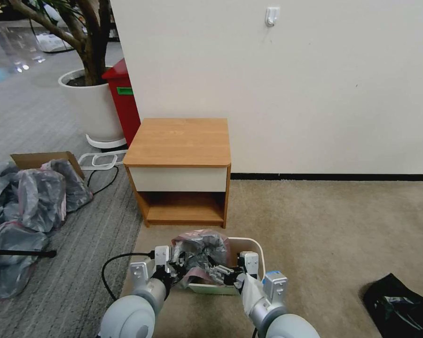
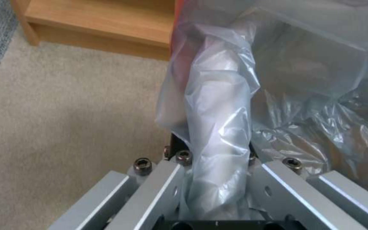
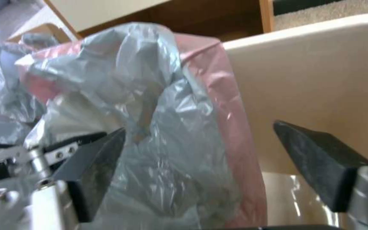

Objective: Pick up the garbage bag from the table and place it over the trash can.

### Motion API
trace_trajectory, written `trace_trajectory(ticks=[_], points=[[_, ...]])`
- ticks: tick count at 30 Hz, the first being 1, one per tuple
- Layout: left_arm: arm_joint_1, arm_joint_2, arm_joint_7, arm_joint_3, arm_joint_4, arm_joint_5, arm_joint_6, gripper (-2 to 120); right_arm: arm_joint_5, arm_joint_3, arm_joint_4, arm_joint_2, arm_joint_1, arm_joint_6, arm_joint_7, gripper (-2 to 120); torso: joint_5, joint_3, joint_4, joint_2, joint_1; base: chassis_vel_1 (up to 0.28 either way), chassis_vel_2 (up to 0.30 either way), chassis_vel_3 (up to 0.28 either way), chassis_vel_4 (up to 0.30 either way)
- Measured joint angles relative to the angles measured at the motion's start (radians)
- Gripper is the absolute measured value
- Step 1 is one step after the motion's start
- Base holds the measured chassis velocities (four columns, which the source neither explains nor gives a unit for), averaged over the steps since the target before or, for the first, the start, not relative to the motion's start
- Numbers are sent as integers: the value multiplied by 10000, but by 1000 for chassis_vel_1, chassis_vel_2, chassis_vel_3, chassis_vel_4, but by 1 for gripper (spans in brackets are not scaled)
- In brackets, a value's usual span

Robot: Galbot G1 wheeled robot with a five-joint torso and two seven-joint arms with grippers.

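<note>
The table (image 1: pixel 178 141) stands against the wall, its surface bare. In front of it on the carpet sits the trash can (image 1: pixel 257 249), the garbage bag (image 1: pixel 199 249) bunched over its left side. The left gripper (image 2: pixel 211 153) fingers are clamped on a fold of bag. The right gripper (image 3: pixel 201 159) fingers (image 3: pixel 316 159) gape wide, with bag plastic between them in the right wrist view.

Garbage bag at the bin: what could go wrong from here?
The garbage bag sits bunched on one side of the trash can, so it may slump inside, not over the rim. The right claw is open around the film and could lose it. The left claw may tear the film it pinches.
</note>
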Motion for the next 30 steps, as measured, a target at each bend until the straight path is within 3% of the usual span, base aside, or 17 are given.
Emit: trace_trajectory(ticks=[5,8,15,23,26,30], points=[[91,-126,-1,-2,-49,-30,-36,3,-4,-2,-107,105,19,184,-2,78,0,0,0,0,0,0,0,0,0],[167,-212,-5,-2,-114,-105,-58,3,-6,18,-97,93,-16,300,-13,63,0,-1,0,0,0,0,0,0,0],[239,-283,-52,-47,-124,-111,-62,3,-132,44,-88,43,-44,576,-14,39,1,0,1,0,0,0,0,0,0],[246,-388,-134,-170,-128,-269,-62,3,-238,55,-123,-15,-93,901,-14,22,0,-1,1,0,0,0,0,0,0],[247,-417,-327,-204,-128,-504,-26,3,-269,61,-160,-29,-78,1038,-13,7,1,-1,1,0,0,0,0,0,0],[238,-417,-371,-228,-75,-554,6,3,-296,138,-70,-49,-83,1098,-12,0,1,-1,0,0,0,0,0,0,0]])
